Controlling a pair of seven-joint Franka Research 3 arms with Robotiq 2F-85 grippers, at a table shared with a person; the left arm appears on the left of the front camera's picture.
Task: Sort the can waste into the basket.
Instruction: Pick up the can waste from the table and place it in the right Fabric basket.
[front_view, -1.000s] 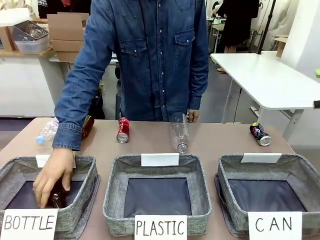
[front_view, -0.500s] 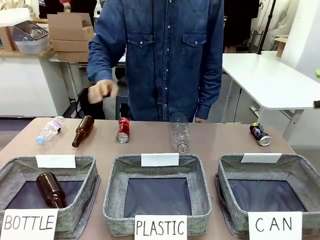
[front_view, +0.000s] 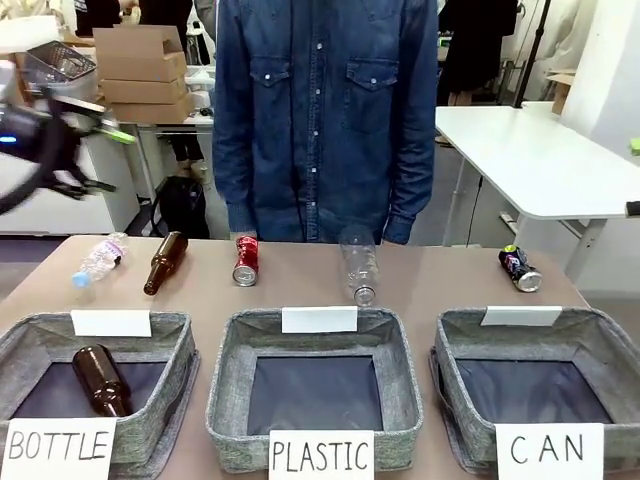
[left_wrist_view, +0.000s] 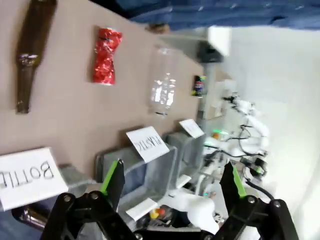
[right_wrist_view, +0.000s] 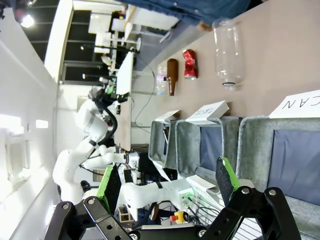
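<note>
Seeing the person's hand gone from the bench (front_view: 440, 285) and the left gripper (left_wrist_view: 173, 175) swung in, open and empty like the right gripper (right_wrist_view: 166, 180), with red can (front_view: 246, 260) below-right of it, black can (front_view: 521, 268) farther right near the basket (front_view: 600, 330), both unsorted.

The red can (front_view: 246, 260), centre-left on the brown tabletop (front_view: 450, 285), has a silver top. The black can (front_view: 520, 268) at far right carries bright multicoloured print. At lower right, the CAN basket (front_view: 590, 324) is mottled grey fabric with a dark bottom, its sign (front_view: 549, 450) white with black letters. The person's shirt (front_view: 325, 110) is blue denim.
</note>
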